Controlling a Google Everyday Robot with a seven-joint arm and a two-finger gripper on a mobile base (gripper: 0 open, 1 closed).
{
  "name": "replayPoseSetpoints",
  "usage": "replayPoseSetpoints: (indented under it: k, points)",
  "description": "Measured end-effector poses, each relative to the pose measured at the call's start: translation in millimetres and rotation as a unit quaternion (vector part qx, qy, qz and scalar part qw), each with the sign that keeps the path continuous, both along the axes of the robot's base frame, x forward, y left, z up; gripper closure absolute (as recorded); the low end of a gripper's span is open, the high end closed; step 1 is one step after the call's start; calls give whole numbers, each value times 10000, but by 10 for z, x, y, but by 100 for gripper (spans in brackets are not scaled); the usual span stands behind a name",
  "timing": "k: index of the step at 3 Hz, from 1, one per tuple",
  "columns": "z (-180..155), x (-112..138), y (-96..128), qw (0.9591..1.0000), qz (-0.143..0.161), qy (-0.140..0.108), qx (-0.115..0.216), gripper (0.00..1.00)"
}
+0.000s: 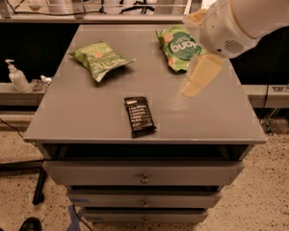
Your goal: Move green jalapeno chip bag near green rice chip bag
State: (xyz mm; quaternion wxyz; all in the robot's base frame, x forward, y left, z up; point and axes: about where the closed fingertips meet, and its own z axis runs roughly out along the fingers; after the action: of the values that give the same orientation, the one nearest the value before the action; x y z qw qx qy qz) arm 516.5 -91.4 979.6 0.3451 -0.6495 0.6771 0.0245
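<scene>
Tabletop (82,119): grey, fills mid-frame.
Claw (191,53): upper right, spread wide, empty, over the rice bag's right edge.
Green rice chip bag (176,47): upper centre-right.
Green jalapeno chip bag (100,57): upper left, well left of the claw.
Black bar (138,114): centre.

The one camera looked down from the front at the gray table (86,110), quite near and high; the gripper (202,73) hung over the table's right side.

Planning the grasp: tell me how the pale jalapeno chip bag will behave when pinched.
The green jalapeno chip bag looks crinkled and puffed up: probably soft, light. Its shiny film may slip. The gripper hangs by the green rice chip bag.
</scene>
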Motion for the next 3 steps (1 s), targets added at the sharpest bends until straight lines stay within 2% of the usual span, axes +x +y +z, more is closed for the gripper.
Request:
replayPoseSetpoints:
  k: [1,2,3]
  points:
    - [-223,537,580,9963,270,-35,816,0]
    - [-223,536,581,9963,271,-35,816,0]
    - [-312,710,715,9933,360,-163,1088,0]
